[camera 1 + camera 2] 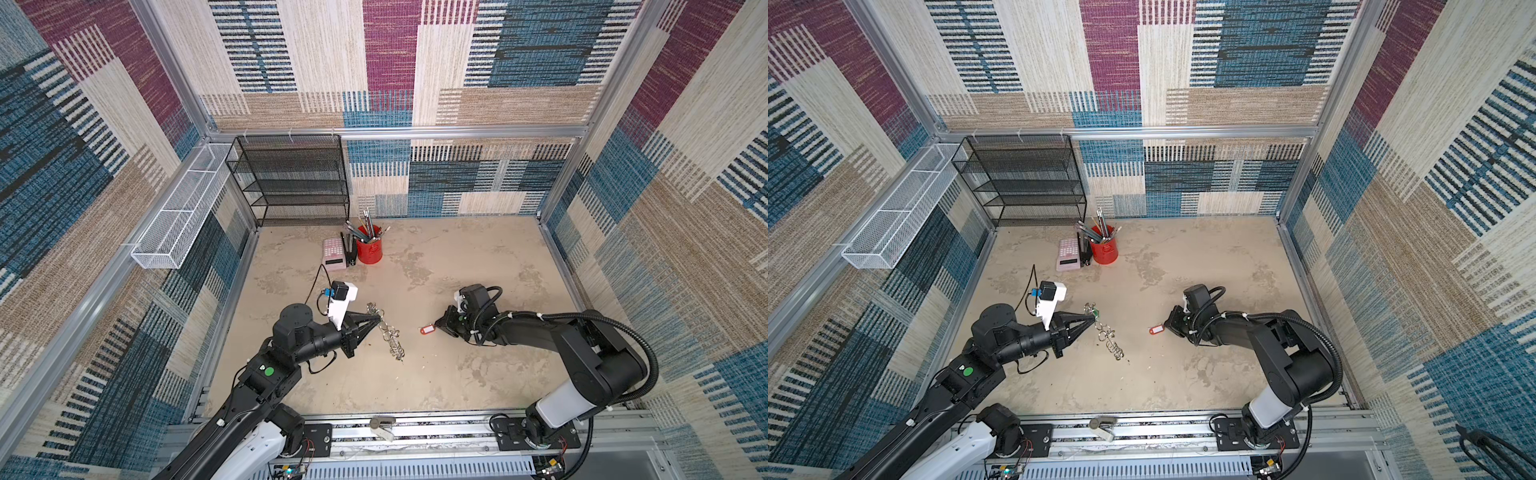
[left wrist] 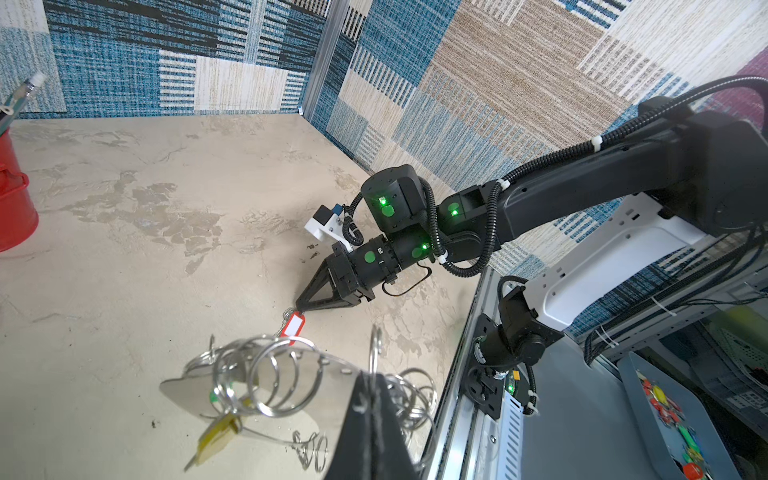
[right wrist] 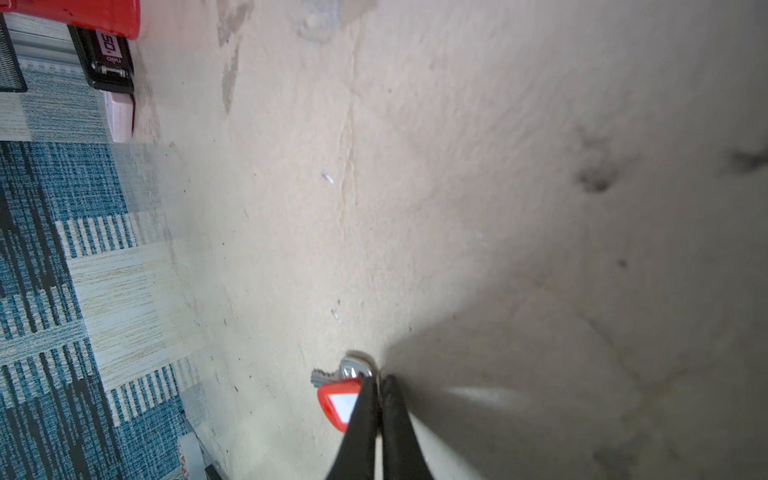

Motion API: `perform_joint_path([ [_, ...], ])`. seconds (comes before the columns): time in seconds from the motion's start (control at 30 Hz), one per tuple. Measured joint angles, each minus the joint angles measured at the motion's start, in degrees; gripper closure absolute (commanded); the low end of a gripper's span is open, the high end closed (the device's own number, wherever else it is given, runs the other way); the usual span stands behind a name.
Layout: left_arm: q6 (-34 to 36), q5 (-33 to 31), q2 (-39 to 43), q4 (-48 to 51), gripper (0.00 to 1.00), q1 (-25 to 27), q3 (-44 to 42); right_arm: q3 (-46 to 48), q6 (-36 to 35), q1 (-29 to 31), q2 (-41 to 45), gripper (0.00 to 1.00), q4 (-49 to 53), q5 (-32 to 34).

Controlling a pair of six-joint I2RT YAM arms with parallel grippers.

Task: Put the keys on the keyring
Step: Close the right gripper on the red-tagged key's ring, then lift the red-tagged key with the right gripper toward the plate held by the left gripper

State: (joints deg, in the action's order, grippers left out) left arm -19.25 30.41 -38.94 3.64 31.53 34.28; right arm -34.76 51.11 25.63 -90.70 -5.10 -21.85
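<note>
The keyring [image 1: 390, 337] [image 1: 1111, 338] is a grey band edged with silver split rings. It is held above the table left of centre. My left gripper [image 1: 379, 320] [image 1: 1094, 318] is shut on its band. In the left wrist view the band [image 2: 291, 380] stands raised by my left gripper [image 2: 368, 380]; a yellow-tagged key [image 2: 216, 434] hangs from a ring. The red-tagged key [image 1: 425, 330] [image 1: 1155, 330] [image 2: 292, 325] lies near the middle. My right gripper [image 1: 436, 326] [image 3: 379, 380] is shut on the small ring joining the silver key [image 3: 330, 375] and its red tag [image 3: 337, 405].
A red pencil cup [image 1: 369, 249], a pink calculator [image 1: 334, 254] and a black stapler [image 1: 350, 249] stand at the back. A black mesh shelf [image 1: 291, 178] and a white wire basket [image 1: 183, 208] line the back left. A grey tray [image 2: 640, 390] holding coloured tags sits beyond the rail.
</note>
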Motion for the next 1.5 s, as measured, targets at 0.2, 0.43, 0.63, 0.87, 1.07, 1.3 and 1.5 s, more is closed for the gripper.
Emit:
perform_joint_path([
  [0.2,0.4,0.0,-0.4,0.5,1.00,0.0,0.2,0.8,-2.3,0.0,5.9,1.00,-1.2,1.6],
  [0.43,4.8,0.0,-3.5,5.0,1.00,0.0,5.3,3.9,-14.8,0.3,21.0,1.00,-12.1,-2.5],
  [0.63,10.6,0.5,-8.5,10.2,1.00,0.0,11.1,5.9,-22.8,0.6,28.7,1.00,-20.1,-16.1],
  [0.87,17.0,0.5,-13.6,16.3,1.00,0.1,17.1,1.0,-27.3,3.6,31.1,1.00,-21.3,-26.0],
  [1.07,18.8,1.3,-16.5,18.3,1.00,1.5,19.4,-3.1,-29.8,6.7,30.8,1.00,-17.4,-27.1],
  [1.3,19.2,1.3,-19.6,19.6,1.00,3.3,22.3,-7.3,-33.7,10.2,28.7,1.00,-10.9,-24.1],
  [1.5,18.9,1.3,-21.3,21.2,1.00,4.6,23.8,-8.9,-36.1,11.8,27.8,1.00,-8.1,-21.3],
])
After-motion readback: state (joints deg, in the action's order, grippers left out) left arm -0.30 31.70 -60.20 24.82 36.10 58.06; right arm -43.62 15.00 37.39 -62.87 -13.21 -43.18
